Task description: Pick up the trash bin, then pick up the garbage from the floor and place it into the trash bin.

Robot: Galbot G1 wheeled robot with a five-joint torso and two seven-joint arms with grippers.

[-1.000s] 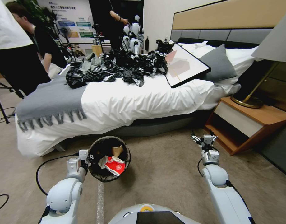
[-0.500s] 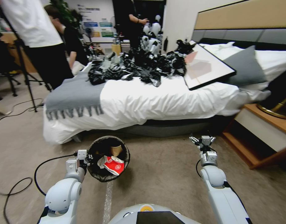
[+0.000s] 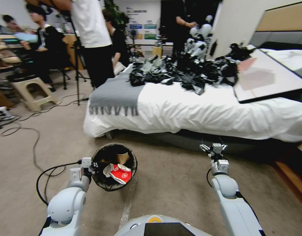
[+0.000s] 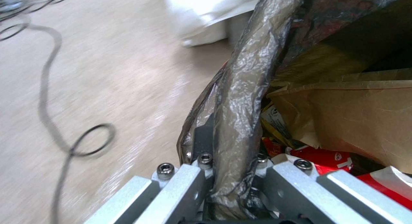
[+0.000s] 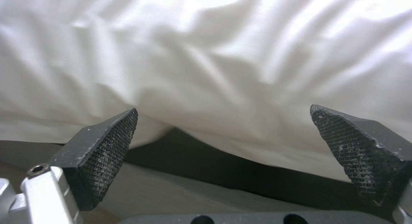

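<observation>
The left tool (image 3: 91, 164) is clamped on the rim of the small round black-lined trash bin (image 3: 106, 185) holding red-and-white packets (image 3: 119, 173), while the right tool (image 3: 213, 148) hangs wide apart near the white bed (image 3: 197, 111).

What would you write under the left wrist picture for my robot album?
Left gripper shut on the bin rim and its liner, with a brown paper bag and red packets inside.

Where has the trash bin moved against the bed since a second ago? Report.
Yes: clamped in the left gripper, the trash bin swung left with the robot, toward the bed's foot.
</observation>
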